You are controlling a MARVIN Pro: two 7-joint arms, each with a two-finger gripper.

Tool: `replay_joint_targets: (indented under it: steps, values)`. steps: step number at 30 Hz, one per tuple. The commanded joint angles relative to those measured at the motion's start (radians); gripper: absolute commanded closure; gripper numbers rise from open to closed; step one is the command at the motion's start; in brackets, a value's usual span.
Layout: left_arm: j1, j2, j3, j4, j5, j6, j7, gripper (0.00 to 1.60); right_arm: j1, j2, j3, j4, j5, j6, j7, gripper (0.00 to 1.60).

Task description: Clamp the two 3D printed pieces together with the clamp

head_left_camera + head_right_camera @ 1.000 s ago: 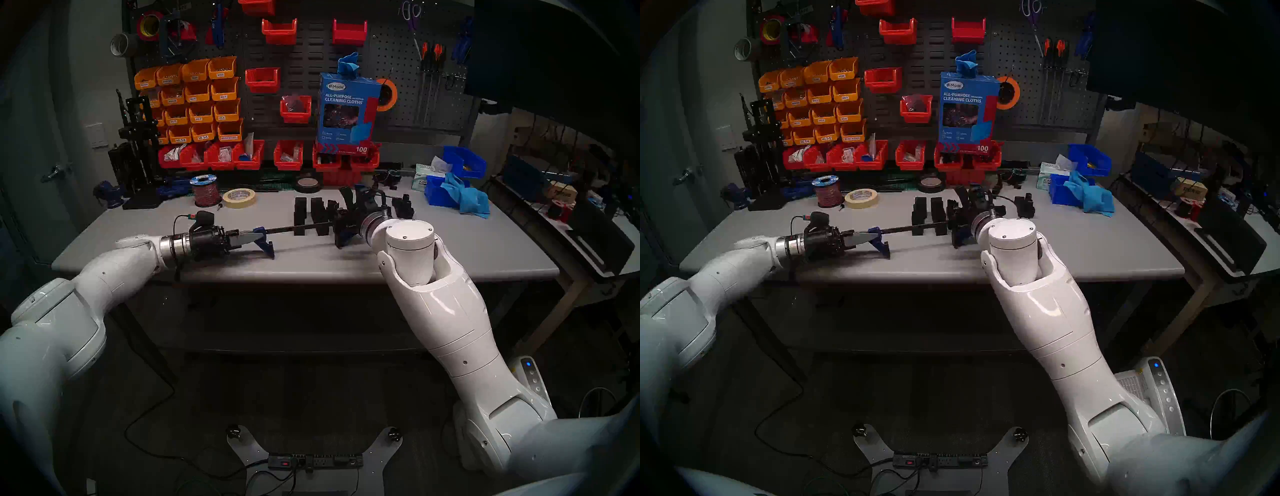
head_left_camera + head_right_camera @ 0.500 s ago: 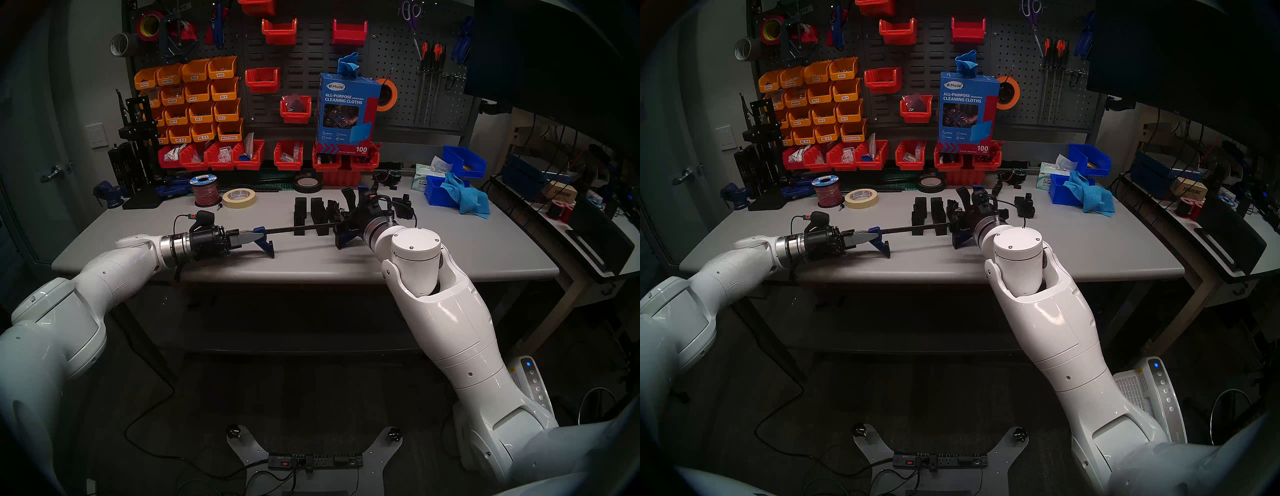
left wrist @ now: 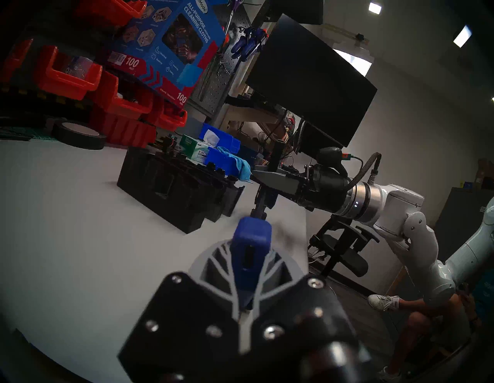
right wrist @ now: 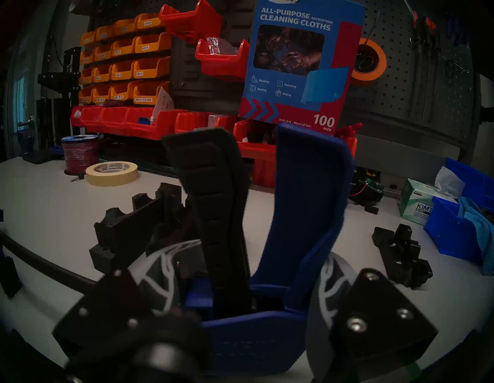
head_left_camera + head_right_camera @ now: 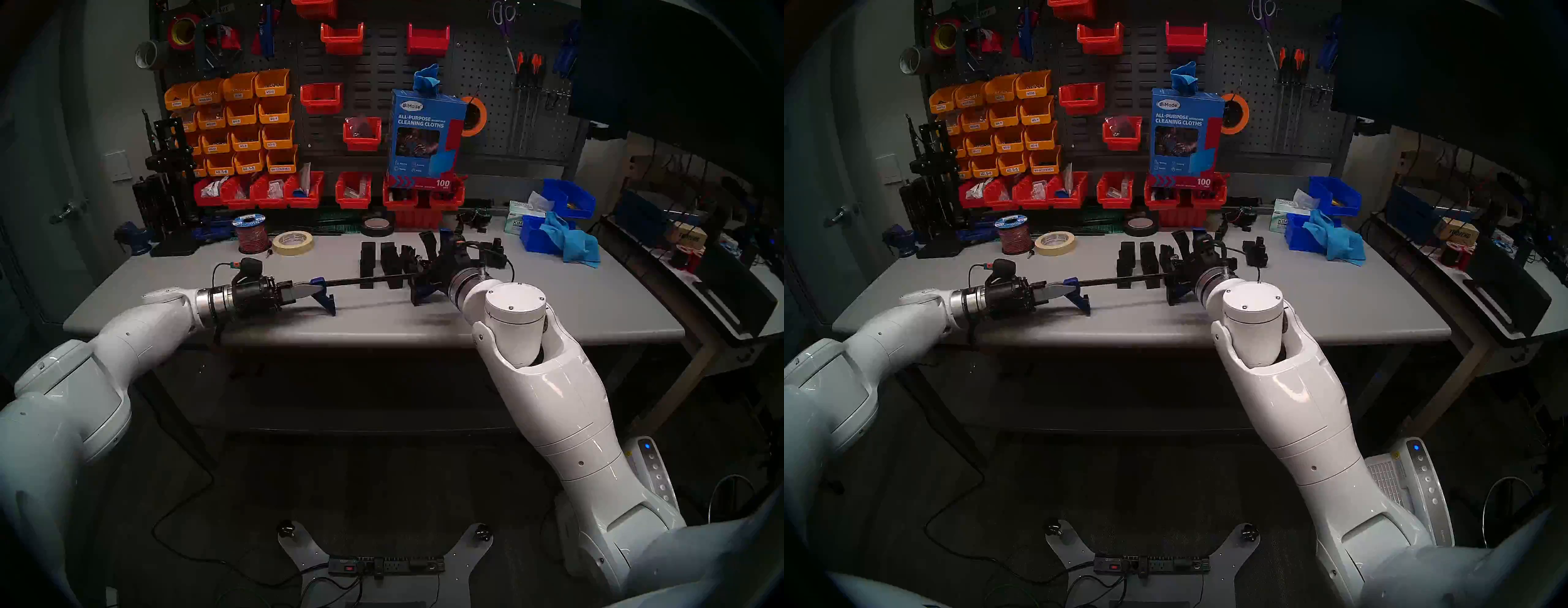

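Both hands [image 5: 307,291] [image 4: 242,288] tight on clamp [image 5: 369,280]

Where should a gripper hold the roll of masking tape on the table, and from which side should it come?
Probably the ring wall, from above. The roll of masking tape lies flat on the table, hole facing up, so one finger can enter the hole and the other stay outside.

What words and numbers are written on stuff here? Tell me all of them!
"ALL-PURPOSE MICROFIBER CLEANING CLOTHS": blue cloth box.
"Washing", "Dusting", "Polishing", "Wiping": same box.
"100 PACK": same box, bottom corner.
"KIM...": green tissue box, the rest is hidden.
"M2.5-5": one yellow bin; most other bin labels are too blurred.
Masking tape roll print: too small.
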Motion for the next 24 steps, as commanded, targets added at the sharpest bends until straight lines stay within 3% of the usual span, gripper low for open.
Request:
replay_joint_targets:
  steps: [1,24]
  values:
    - [-0.031,-0.012,-0.003,0.019,-0.014,-0.001,0.002,1.60,-0.010,-0.003,-0.007,-0.007,0.000,-0.008,0.000,1.60]
    - [-0.069,-0.066,-0.005,0.048,-0.002,-0.013,0.002,1.60,-0.018,-0.002,0.013,-0.020,0.005,-0.043,-0.006,1.60]
